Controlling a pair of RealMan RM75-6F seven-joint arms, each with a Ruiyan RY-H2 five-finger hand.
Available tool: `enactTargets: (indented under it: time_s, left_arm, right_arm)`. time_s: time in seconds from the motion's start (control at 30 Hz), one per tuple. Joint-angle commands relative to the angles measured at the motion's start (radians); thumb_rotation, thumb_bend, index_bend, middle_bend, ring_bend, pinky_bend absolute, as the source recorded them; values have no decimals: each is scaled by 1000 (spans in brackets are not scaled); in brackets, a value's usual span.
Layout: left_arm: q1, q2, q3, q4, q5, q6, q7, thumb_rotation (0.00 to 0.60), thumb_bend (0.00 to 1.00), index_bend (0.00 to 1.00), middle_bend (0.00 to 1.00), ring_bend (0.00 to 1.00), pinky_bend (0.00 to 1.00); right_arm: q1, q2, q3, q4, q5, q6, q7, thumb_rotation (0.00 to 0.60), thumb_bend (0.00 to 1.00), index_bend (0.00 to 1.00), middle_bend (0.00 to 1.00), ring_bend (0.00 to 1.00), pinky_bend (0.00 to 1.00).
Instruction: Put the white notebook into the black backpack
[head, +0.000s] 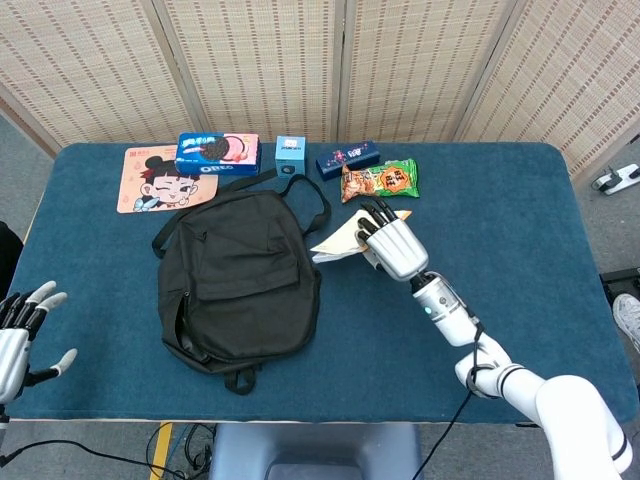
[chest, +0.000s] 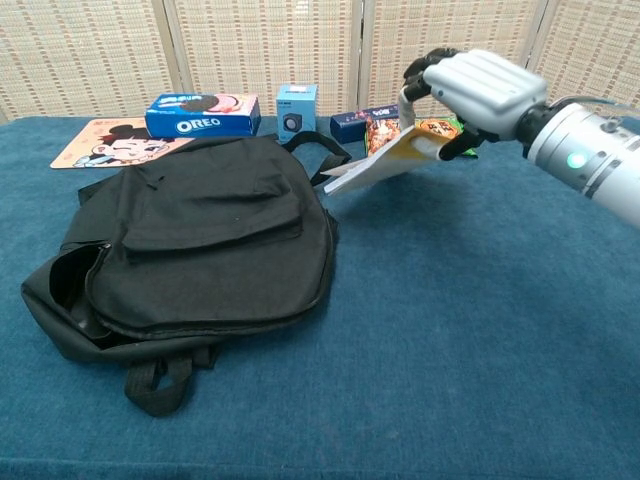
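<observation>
The black backpack (head: 240, 275) (chest: 190, 240) lies flat on the blue table, left of centre. My right hand (head: 392, 245) (chest: 478, 92) grips the white notebook (head: 340, 240) (chest: 380, 165) by its right end and holds it lifted off the table, tilted down toward the backpack's top right corner. My left hand (head: 22, 335) is off the table's near left edge, fingers spread and holding nothing; only the head view shows it.
Along the back edge stand a cartoon mouse pad (head: 160, 180), an Oreo box (head: 217, 153) (chest: 202, 115), a small blue box (head: 290, 153) (chest: 297, 108), a dark blue box (head: 348, 157) and a snack bag (head: 380, 180). The backpack strap (head: 300, 190) loops near the notebook.
</observation>
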Motion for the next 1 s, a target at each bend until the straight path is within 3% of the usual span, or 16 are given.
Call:
enactTargets:
  time_s: [0.03,0.4,0.73,1.0]
  left_arm:
    - [-47,27,-10,-7,37,-45,-31,600,248,224,85,96,32]
    - [-249,65,-8,-6,194,-239,-206,600,248,249,85,98,32]
    - [-408,-49,8,55,234,-414,-132,600,248,254,86,116,32]
    - [-492,-162,17,123,191,-521,-59,600,248,253,85,119,32]
  right_arm:
    - [-27,80,8,-90,-29,79,-40,600,541,586,384,154,83]
    - [-92,258,36,-317,-49,201,-133,600,541,586,400,165,82]
    - [-164,398,31,-495,-72,260,-221,600,541,586,400,165,83]
    - [-204,438,32,-548,-79,284,-235,600,544,586,400,165,83]
